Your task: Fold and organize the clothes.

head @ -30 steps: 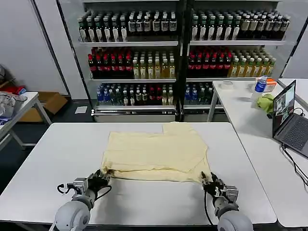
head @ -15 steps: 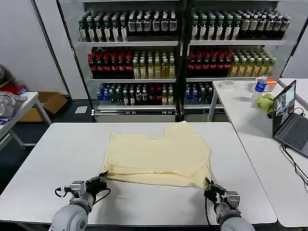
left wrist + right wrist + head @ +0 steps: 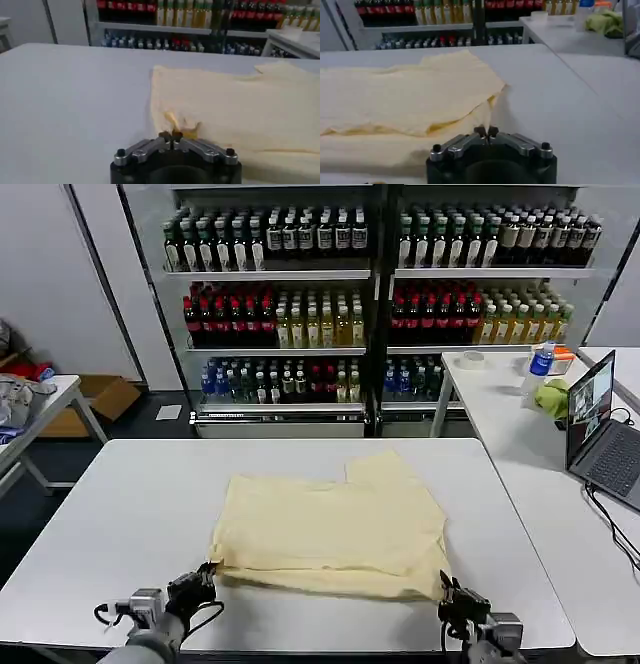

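The clothes are one pale cream-yellow T-shirt (image 3: 330,519), lying folded in layers on the white table (image 3: 120,504). My left gripper (image 3: 205,576) is at the shirt's near left corner, shut on a puckered bit of its edge (image 3: 182,127). At the near right corner my right gripper (image 3: 447,589) is shut on the fabric edge. In the left wrist view the fingertips of the left gripper (image 3: 171,134) meet with cloth (image 3: 240,105) bunched just past them. In the right wrist view the right gripper (image 3: 486,131) pinches a thin fold of the shirt (image 3: 405,95).
A second white table on the right carries an open laptop (image 3: 600,429), a bright-green cloth (image 3: 552,397) and a blue bottle (image 3: 541,359). Shelves of drink bottles (image 3: 370,294) stand behind. Another table with clutter (image 3: 20,399) is at the far left.
Both grippers have drawn back toward the table's near edge, and the shirt's near edge has slid with them. The shirt now lies closer to me.
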You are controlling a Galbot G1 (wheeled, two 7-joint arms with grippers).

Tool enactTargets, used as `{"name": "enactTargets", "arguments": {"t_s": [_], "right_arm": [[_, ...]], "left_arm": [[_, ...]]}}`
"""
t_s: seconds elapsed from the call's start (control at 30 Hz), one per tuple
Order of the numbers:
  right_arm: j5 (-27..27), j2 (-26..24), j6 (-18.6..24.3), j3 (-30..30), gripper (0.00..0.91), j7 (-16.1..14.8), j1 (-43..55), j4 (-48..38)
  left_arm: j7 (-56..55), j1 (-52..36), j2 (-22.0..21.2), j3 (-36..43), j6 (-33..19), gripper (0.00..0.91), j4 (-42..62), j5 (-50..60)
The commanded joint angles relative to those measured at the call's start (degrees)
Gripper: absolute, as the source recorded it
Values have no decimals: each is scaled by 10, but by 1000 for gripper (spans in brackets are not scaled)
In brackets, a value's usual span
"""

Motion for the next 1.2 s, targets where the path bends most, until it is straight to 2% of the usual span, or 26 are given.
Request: {"name": "enactTargets", "arguments": {"t_s": [0.03,0.1,0.13,0.17,0.2,0.27,0.3,0.63,0.83,0.97,1.1,1.2], "right_arm": [[-30,-2,-5,14,0,-1,-60,35],[-42,-2,-10,13,0,-1,-61,33],[-45,-2,-12,12,30,-1,-61,32],[-51,-2,-17,11,443,0,-60,31],[-53,-1,-19,10,907,2,-59,31],[-53,-1,-28,11,907,4,-58,31],[-54,-1,-28,12,907,4,-57,32],[-54,-19,-19,49,907,0,-51,78],[17,-57,-26,64,907,12,41,61],[51,-79,-35,32,907,27,127,2],[101,-95,-51,-44,907,48,271,-83],[126,-93,-54,-89,907,57,340,-136]], "left_arm": [[-2,132,-5,-11,-7,10,-90,29],[-5,144,-6,-10,-7,10,-97,39],[-6,147,-7,-10,-7,10,-99,42],[-5,153,-8,-9,-7,20,-101,50],[-6,156,-8,-9,-7,30,-102,55],[-6,158,-10,-10,-6,423,-104,56],[-6,159,-10,-11,-4,907,-104,56],[-4,146,-6,-39,13,907,-122,55],[-15,73,31,-68,26,907,-108,9],[-30,14,61,-72,26,907,-69,-37],[-47,-61,85,-38,26,907,-9,-66],[-54,-126,91,-9,26,907,43,-71]]}}
